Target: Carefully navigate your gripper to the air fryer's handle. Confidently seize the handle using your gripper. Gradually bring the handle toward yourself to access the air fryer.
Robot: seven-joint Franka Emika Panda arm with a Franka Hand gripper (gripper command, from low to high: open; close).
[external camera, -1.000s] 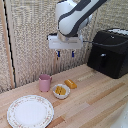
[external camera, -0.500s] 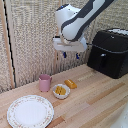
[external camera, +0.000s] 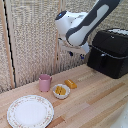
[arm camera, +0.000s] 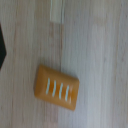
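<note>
Since a second ago my arm [external camera: 85, 22] has swung toward the exterior view's right, carrying my gripper [external camera: 77, 52] from above the bowl area closer to the air fryer [external camera: 109, 52]. It now hangs in the air just beside the fryer's front, on the exterior view's left of it, well above the table [external camera: 95, 100]. Its fingers are small and blurred against the arm, but they are spread wide; nothing seems to be held.

The fryer sits on the table at the exterior view's right, with its handle [external camera: 102, 60] jutting from the front drawer, apart from my gripper. A pink cup [external camera: 45, 82], a small bowl [external camera: 61, 91], an orange block [external camera: 70, 84] and a plate [external camera: 30, 111] lie on the table. My wrist view shows the orange block [arm camera: 56, 87] on the wood below.
</note>
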